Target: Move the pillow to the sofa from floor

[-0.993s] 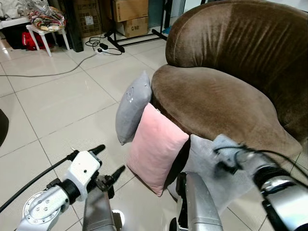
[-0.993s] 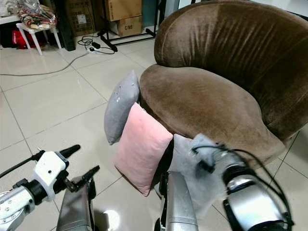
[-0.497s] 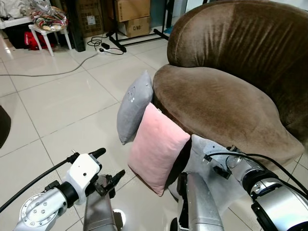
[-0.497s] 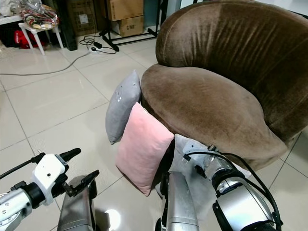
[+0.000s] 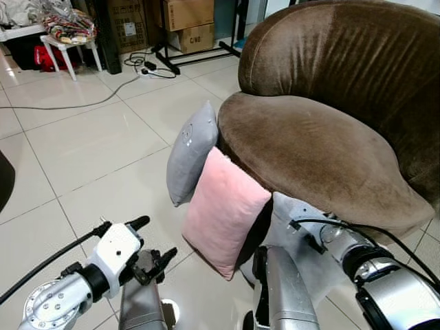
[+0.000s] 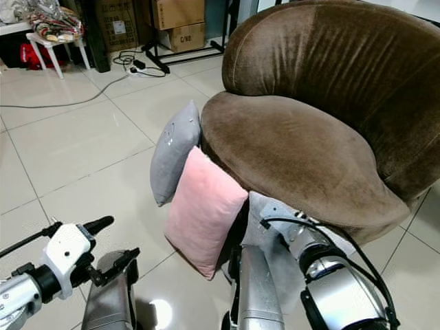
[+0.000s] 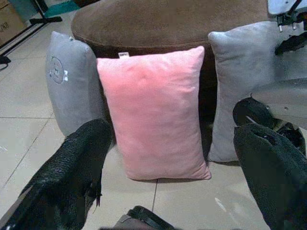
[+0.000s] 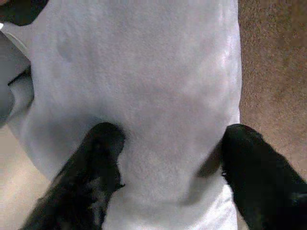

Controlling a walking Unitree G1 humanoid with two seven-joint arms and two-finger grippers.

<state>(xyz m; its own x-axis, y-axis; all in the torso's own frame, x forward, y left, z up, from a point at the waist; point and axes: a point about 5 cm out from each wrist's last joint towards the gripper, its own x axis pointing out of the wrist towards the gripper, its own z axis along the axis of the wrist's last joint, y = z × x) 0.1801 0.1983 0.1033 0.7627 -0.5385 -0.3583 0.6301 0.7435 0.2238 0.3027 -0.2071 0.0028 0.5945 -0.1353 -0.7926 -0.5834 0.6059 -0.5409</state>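
Note:
Three pillows lean upright on the tiled floor against the front of the brown sofa [image 5: 323, 137]: a grey pillow [image 5: 192, 148], a pink pillow [image 5: 223, 210] and a light grey pillow [image 5: 292, 223]. My right gripper [image 8: 168, 143] is open, and its black fingers [image 8: 103, 148] press into the light grey pillow's top face, next to the sofa's edge. My left gripper [image 5: 155, 238] hangs open low at the left, a little way from the pink pillow [image 7: 153, 110] and aimed at it, with nothing between its fingers.
Open tiled floor [image 5: 89, 151] stretches to the left. At the back are cables and a power strip [image 5: 148, 67], cardboard boxes [image 5: 189, 27] and a white stool [image 5: 65, 45] with a bag on it. My own silver legs [image 5: 285, 292] are directly below.
My right arm has come down and a little to the left, so its gripper now rests on the light grey pillow. The left gripper has shifted slightly.

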